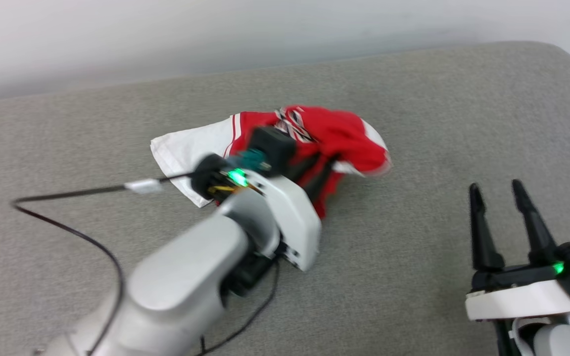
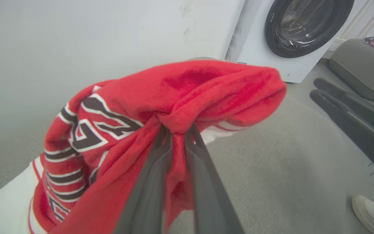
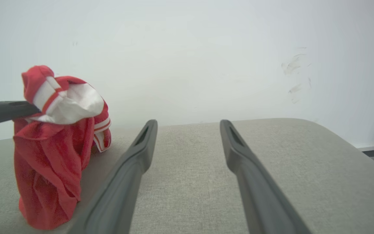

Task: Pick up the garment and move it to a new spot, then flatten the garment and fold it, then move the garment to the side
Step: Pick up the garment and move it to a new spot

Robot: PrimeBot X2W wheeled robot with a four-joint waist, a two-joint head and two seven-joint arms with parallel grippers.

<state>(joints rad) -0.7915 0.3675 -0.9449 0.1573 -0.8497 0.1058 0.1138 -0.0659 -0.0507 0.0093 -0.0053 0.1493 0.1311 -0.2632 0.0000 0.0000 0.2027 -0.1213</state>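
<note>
The garment, red with white sleeves and striped trim, is bunched up on the grey padded surface. My left arm reaches into it from the lower left. In the left wrist view my left gripper is shut on a pinched fold of the red garment, whose black lettering faces the camera. From the right wrist view the garment hangs in a tall bundle from a left finger, its lower end resting on the surface. My right gripper stands open and empty well to the right of the garment, also seen as the right gripper.
A black cable loops from the left wrist across the padded surface. A white wall runs behind. The left wrist view shows a washing machine, another grey cushion, and a person's white shoe on the floor.
</note>
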